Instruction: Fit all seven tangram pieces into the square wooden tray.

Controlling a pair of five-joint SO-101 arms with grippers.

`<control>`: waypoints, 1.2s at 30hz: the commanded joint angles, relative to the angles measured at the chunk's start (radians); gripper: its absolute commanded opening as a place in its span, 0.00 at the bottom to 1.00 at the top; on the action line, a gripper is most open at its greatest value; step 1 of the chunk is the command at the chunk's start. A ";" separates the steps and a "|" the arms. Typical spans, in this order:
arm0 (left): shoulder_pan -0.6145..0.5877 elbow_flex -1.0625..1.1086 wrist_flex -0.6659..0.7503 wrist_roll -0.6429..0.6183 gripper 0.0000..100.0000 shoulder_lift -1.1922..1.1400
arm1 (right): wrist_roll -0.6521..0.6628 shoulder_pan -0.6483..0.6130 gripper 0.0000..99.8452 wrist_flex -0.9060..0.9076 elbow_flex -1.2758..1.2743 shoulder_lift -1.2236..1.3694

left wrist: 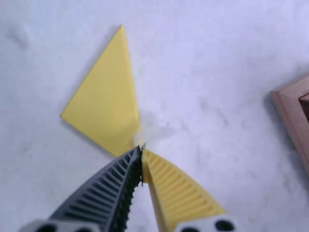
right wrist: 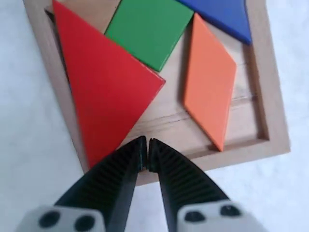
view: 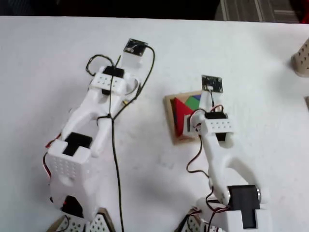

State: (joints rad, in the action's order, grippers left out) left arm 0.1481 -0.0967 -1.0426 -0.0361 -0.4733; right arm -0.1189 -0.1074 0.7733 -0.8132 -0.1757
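Note:
A yellow triangle (left wrist: 104, 96) lies flat on the white table. My left gripper (left wrist: 141, 155) is shut, with its tips touching the triangle's nearest corner. The square wooden tray (right wrist: 276, 121) holds a big red triangle (right wrist: 104, 87), a green square (right wrist: 147, 29), an orange parallelogram (right wrist: 210, 79) and a blue triangle (right wrist: 224, 12), with bare wood between them. My right gripper (right wrist: 146, 145) is shut with nothing in it, tips just over the tray's rim beside the red triangle. In the high view the right arm (view: 215, 128) covers part of the tray (view: 170, 104).
A corner of the tray (left wrist: 292, 116) lies off to one side of the yellow triangle. The left arm (view: 96, 111) and its black cable (view: 116, 159) cross the table's left half. A beige perforated object (view: 301, 60) stands at the far right edge.

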 commanded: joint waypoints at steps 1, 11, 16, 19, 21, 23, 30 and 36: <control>0.005 -0.048 -0.006 -0.005 0.03 0.007 | -0.011 -0.018 0.02 -0.056 -0.002 -0.015; 0.005 -0.048 -0.012 -0.005 0.03 0.007 | -0.012 -0.027 0.02 -0.179 0.002 -0.015; 0.005 -0.048 -0.012 -0.005 0.03 0.007 | -0.012 -0.021 0.02 -0.237 0.002 -0.015; 0.005 -0.048 -0.012 -0.005 0.03 0.007 | -0.012 -0.022 0.02 -0.243 0.003 -0.025; 0.005 -0.048 -0.011 -0.005 0.03 0.007 | -0.012 -0.027 0.02 -0.213 0.014 -0.045; 0.005 -0.048 -0.008 -0.005 0.03 0.007 | -0.012 -0.033 0.02 -0.120 0.037 -0.085; 0.002 -0.049 -0.006 -0.005 0.03 0.007 | -0.012 -0.206 0.02 0.150 0.020 -0.182; 0.001 -0.049 -0.006 -0.005 0.03 0.007 | -0.012 -0.188 0.02 0.093 0.009 -0.073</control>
State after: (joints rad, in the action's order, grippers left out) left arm 0.1481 -0.0967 -1.0426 -0.0361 -0.4733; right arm -0.1220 -0.2915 0.8838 -0.8132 -0.2816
